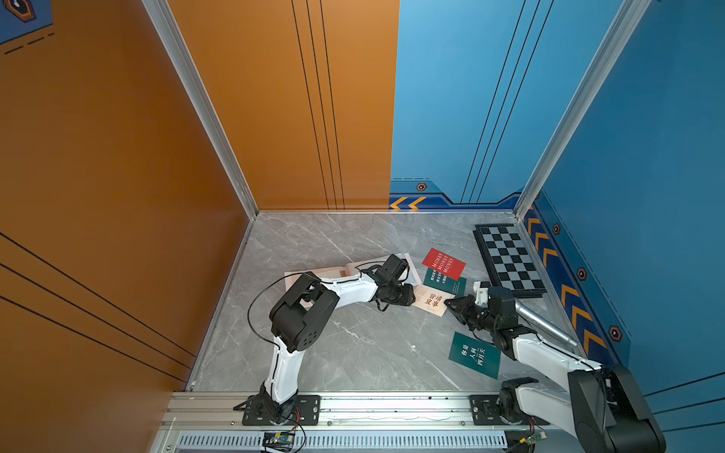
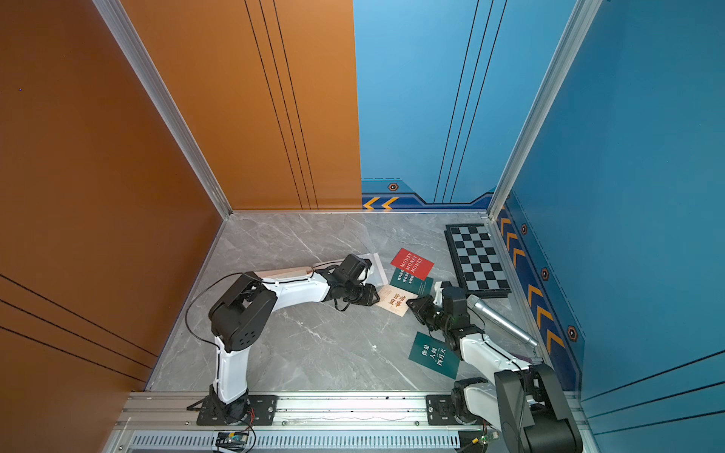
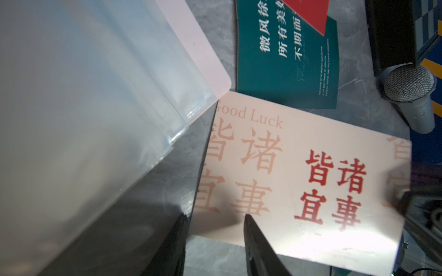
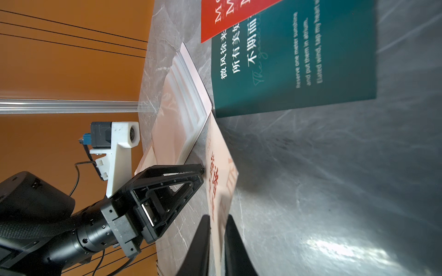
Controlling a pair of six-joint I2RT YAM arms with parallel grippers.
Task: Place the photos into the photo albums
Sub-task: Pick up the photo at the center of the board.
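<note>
- The right gripper [image 4: 216, 218] has its two slim black fingers on either side of the cream card [image 3: 299, 155], closing on one short edge of it
- The cream card is a stiff, matte rectangle printed with bold red characters, paler peach ones and "Good Luck"; it sits between the two grippers at mid-table
- In the left wrist view its far corner meets the rounded corner of the album [image 3: 208, 59]
- The left gripper [image 3: 215, 217] has its pincer spread: one pointed finger lies over the card's near end and the other sits off its short edge, so nothing is squeezed
- The album lies open beneath the left arm, with a soft pale-pink cover and a stack of glossy, clear plastic sleeve pages that catch the light
- A red card [image 1: 443, 263] printed "MONEY" overlaps a dark green card [image 1: 455, 285] with white characters, just beyond the cream card
- A second green card [image 1: 474, 355] lies flat and alone beside the right arm, well apart from the album
- A black-and-white checkerboard [image 1: 510, 261] lies by the blue wall
- A silver microphone [image 1: 545, 323] with a mesh head lies beside the board
- The table [image 1: 353, 345] is grey, veined, polished marble
</note>
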